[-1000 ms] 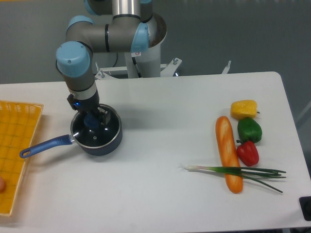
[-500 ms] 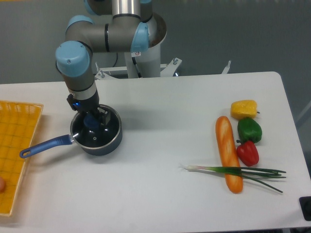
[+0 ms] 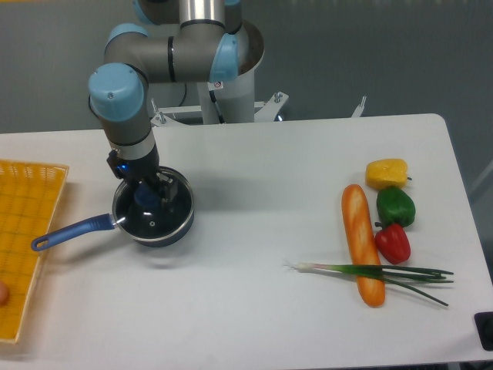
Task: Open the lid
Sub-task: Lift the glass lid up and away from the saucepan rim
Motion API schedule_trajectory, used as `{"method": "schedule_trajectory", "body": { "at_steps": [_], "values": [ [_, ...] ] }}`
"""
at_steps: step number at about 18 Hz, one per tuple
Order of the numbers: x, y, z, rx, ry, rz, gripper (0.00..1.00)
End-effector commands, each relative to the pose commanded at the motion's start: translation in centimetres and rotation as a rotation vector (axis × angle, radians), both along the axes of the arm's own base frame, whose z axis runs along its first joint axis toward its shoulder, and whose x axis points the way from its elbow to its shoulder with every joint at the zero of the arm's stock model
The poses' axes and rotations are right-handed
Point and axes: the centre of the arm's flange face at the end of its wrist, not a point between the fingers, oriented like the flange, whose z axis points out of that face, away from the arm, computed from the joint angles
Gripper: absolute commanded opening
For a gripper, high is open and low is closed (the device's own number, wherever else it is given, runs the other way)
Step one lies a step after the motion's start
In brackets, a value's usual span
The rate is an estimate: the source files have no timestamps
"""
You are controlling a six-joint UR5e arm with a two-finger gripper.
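Note:
The dark blue saucepan (image 3: 156, 239) stands at the table's left, its long blue handle (image 3: 71, 231) pointing left toward the basket. The lid (image 3: 160, 220), clear glass with a thin metal rim, covers the pan's mouth and seems raised a little off it. My gripper (image 3: 145, 194) reaches straight down from the arm onto the lid's centre. Its fingers are shut on the round blue knob (image 3: 144, 199). The arm's wrist hides the lid's far edge.
A yellow mesh basket (image 3: 23, 231) lies at the left edge. On the right are a baguette (image 3: 362, 243), a yellow pepper (image 3: 386, 173), a green pepper (image 3: 396, 206), a red pepper (image 3: 393, 242) and a spring onion (image 3: 370, 271). The robot's base (image 3: 223, 100) stands behind the pan.
The lid's metal rim now shows brighter and sits slightly higher over the pan. The gripper holding the knob has risen a touch. The pan has stayed put.

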Motion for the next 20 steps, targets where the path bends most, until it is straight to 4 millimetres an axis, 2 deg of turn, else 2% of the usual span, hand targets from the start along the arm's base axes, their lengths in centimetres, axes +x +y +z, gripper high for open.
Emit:
{"method": "schedule_trajectory", "body": {
  "at_steps": [6, 12, 20],
  "values": [
    [-3.3, -1.0, 1.2, -0.009, -0.003, 0.0, 0.4],
    [-6.0, -0.9, 2.7, 0.005, 0.004, -0.019, 0.39],
    [-10.3, -2.6, 2.5, -0.024, -0.019, -0.065, 0.39]
  ]
}}
